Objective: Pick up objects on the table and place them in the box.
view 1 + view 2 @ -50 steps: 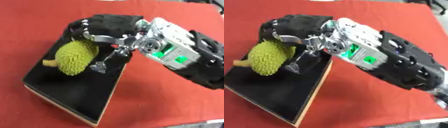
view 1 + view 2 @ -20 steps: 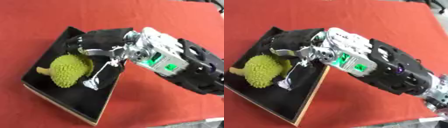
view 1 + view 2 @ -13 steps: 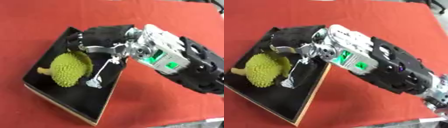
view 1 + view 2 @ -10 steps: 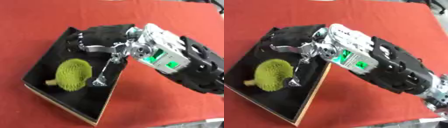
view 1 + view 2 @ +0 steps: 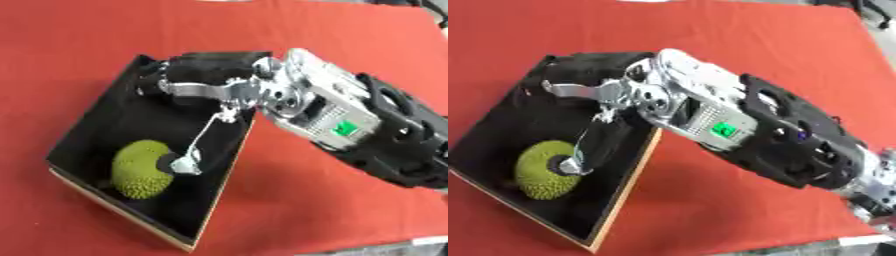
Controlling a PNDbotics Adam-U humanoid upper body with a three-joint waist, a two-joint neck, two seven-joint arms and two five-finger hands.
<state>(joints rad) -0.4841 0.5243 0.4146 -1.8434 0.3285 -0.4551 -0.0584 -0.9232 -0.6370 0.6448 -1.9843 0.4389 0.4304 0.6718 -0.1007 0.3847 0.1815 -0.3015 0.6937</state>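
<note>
A spiky green durian-like fruit (image 5: 140, 169) lies on the floor of the black box (image 5: 96, 122), near its lower left corner. My right hand (image 5: 199, 75) hangs over the upper part of the box, open, with its dark fingers spread and nothing in them. A thin silver finger with a flat tip reaches from the hand down to the fruit. My right forearm (image 5: 350, 125) stretches off to the lower right. The left hand is in no view.
The box has a tan wooden outer rim (image 5: 122, 212) and sits askew on a red tablecloth (image 5: 289, 210). Red cloth surrounds the box on all sides.
The fruit has left my right hand and dropped to the box floor, rolling towards the lower left. The hand has opened over the box.
</note>
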